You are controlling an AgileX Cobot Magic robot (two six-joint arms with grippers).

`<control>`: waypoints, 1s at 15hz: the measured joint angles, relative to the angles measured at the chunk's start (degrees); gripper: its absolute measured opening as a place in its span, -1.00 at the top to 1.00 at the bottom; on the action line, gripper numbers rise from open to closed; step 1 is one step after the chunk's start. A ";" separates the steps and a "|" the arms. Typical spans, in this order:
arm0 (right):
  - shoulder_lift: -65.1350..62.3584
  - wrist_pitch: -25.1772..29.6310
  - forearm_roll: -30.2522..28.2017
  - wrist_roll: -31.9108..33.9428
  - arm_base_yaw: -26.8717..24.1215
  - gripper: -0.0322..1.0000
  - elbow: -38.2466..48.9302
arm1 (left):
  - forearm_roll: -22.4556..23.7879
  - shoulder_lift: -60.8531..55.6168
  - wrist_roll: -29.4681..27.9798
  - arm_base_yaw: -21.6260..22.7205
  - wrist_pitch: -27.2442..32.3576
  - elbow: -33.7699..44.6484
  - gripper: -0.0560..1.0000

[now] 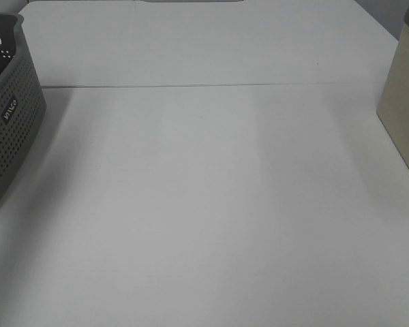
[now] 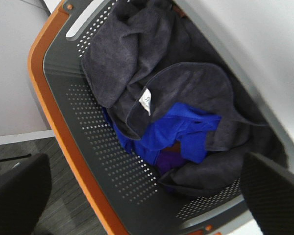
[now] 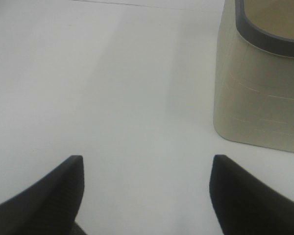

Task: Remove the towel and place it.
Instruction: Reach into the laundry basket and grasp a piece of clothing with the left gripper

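The towel point(image 2: 186, 83), dark charcoal terry with a small white label point(image 2: 145, 102), lies crumpled in a dark perforated basket with an orange rim point(image 2: 88, 132), seen best in the left wrist view. It lies partly over a bright blue cloth point(image 2: 181, 129). My left gripper point(image 2: 143, 161) hangs above the basket, open wide, with nothing between its fingers. My right gripper point(image 3: 147, 159) is open over the bare white table point(image 3: 88, 73), holding nothing. Neither gripper shows in the exterior high view.
A grey perforated basket point(image 1: 13, 129) stands at the table's left edge. A beige bin point(image 1: 405, 109) point(image 3: 255, 88) with a grey rim stands at the right edge, close to my right gripper. A seam point(image 1: 191, 86) crosses the white table.
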 joint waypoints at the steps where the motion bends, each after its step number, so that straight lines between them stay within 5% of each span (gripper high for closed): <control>1: 0.00 0.00 0.00 0.00 0.00 -0.42 0.00 | 0.57 1.49 0.63 0.52 0.00 -0.40 -0.98; 6: 0.00 0.00 0.00 0.00 0.00 -0.42 0.00 | 0.17 18.39 7.33 11.34 -0.17 -1.03 -0.98; 13: 0.00 0.00 0.00 0.00 0.00 -0.42 0.00 | -2.06 34.95 11.29 12.61 -2.69 -8.54 -0.98; 15: 0.00 0.00 0.00 0.00 0.00 -0.42 0.00 | -8.71 39.42 11.34 12.61 -2.52 -14.90 -0.98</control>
